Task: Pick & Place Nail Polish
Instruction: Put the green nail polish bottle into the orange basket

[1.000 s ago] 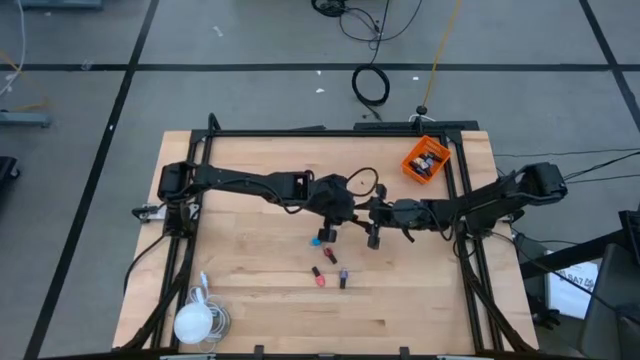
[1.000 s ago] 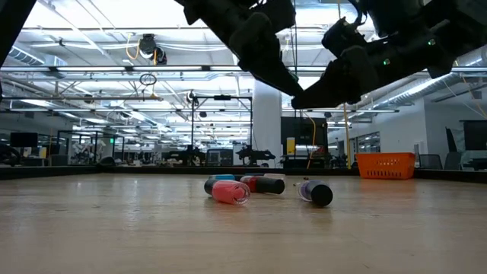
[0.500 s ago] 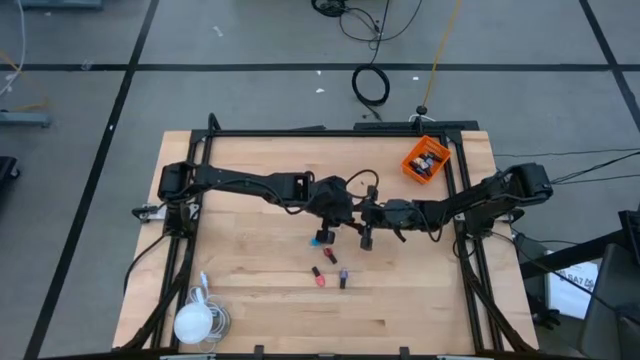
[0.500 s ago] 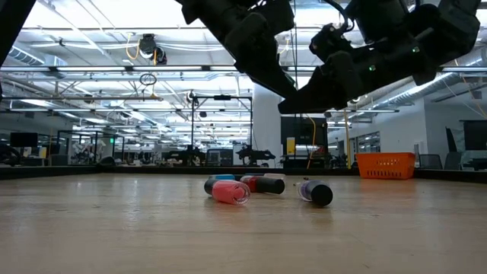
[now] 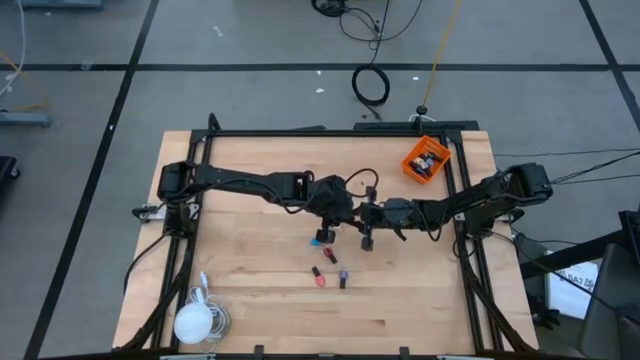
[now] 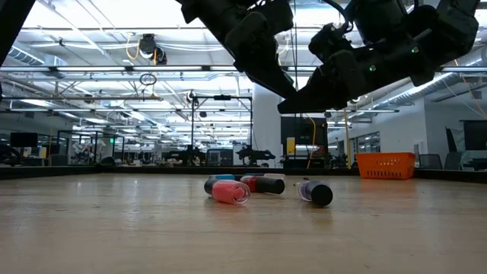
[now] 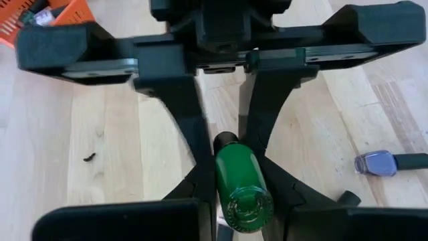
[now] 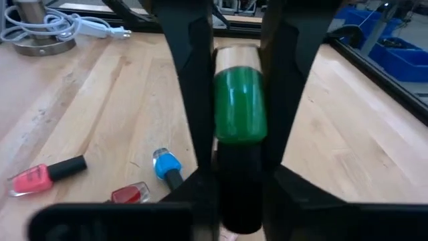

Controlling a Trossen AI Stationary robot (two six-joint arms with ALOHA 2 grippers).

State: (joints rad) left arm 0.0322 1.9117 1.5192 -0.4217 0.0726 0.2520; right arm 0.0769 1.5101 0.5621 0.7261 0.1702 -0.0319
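A green nail polish bottle (image 7: 239,179) with a dark cap (image 7: 226,142) hangs above the table's middle, between both grippers. My left gripper (image 5: 350,218) is shut on its green body. My right gripper (image 5: 368,220) meets it from the other side, shut around the cap. Blue (image 5: 320,240), red (image 5: 330,256), pink (image 5: 319,281) and purple (image 5: 342,281) bottles lie on their sides on the wood below, nearer the table's near edge. In the low view both grippers (image 6: 288,95) hang well above these bottles. My left gripper pinches the bottle's green body (image 8: 239,107) between its two fingers (image 8: 194,73), which come from the table's left, slanting down, and lie along the bottle. The bottle is lifted clear, cap pointing toward the table's right. My right gripper has its two fingers (image 7: 197,144) on either side of the dark cap (image 8: 239,184), coming from the table's right and lying along the bottle. The cap fills the gap between them; the touching faces are hidden by the fingers themselves.
An orange bin (image 5: 425,160) with several bottles stands at the table's far right corner. A white round object with a coiled cord (image 5: 196,320) lies at the near left. Bare wood shows to the left and near side of the loose bottles.
My right gripper has gone toward the table's left, up to my left gripper, until its fingers stand around the green bottle's cap. It has also closed its fingers. My left gripper and the bottle have stayed in place.
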